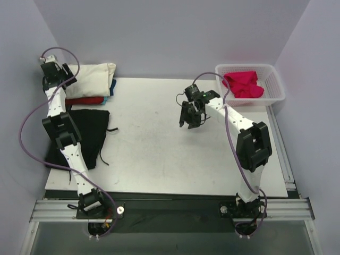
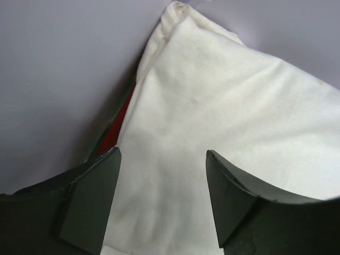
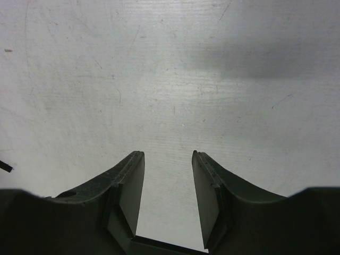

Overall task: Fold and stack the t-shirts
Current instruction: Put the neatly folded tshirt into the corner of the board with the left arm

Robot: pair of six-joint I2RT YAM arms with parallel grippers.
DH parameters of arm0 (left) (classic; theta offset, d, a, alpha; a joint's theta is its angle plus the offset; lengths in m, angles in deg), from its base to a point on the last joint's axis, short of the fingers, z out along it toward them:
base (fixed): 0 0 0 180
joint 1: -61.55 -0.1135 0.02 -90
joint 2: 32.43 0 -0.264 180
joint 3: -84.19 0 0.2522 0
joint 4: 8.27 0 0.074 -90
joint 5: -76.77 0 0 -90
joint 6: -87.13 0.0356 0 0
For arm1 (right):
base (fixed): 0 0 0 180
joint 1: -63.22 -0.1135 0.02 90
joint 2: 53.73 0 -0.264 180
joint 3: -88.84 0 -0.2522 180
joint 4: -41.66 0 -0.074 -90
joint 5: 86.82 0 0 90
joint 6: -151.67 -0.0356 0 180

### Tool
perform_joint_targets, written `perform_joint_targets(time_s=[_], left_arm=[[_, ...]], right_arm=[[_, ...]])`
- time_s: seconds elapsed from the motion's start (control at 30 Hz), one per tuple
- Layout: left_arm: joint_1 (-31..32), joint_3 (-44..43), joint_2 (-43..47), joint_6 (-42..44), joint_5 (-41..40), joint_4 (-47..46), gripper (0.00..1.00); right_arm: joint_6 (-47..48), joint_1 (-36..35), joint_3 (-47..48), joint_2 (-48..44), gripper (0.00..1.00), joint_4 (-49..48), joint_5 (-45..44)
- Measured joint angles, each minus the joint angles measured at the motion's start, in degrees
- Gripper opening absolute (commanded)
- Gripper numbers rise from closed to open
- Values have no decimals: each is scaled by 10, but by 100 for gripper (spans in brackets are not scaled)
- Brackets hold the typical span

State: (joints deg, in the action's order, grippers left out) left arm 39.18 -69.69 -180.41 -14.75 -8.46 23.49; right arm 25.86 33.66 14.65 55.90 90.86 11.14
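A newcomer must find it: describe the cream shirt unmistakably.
Go to the table's far left corner. A stack of folded shirts lies there; the cream-white shirt is on top, paler and broader than the red shirt and blue shirt under it.

No readable text, labels or numbers, as far as visible.
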Motion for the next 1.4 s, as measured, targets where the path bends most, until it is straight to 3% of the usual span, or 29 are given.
perform_joint_targets(time_s=[0.2,0.57,0.97,1.17,1.4], left_arm=[[0,10,18,-34,49,1,89],[42,150,162,-31,64,-25,93],[210,363,322,-4,40,-65,96],[306,455,413,6,23,-57,97],[355,610,563,2,-5,-58,97]], right_arm=[[0,-5,0,0,42,0,-3],[18,-13,-3,-30,42,2,-37],[63,-8,-56,-147,46,-3,-142],[83,33,-111,-223,48,-38,-169],[104,59,-190,-259,48,-76,-193]])
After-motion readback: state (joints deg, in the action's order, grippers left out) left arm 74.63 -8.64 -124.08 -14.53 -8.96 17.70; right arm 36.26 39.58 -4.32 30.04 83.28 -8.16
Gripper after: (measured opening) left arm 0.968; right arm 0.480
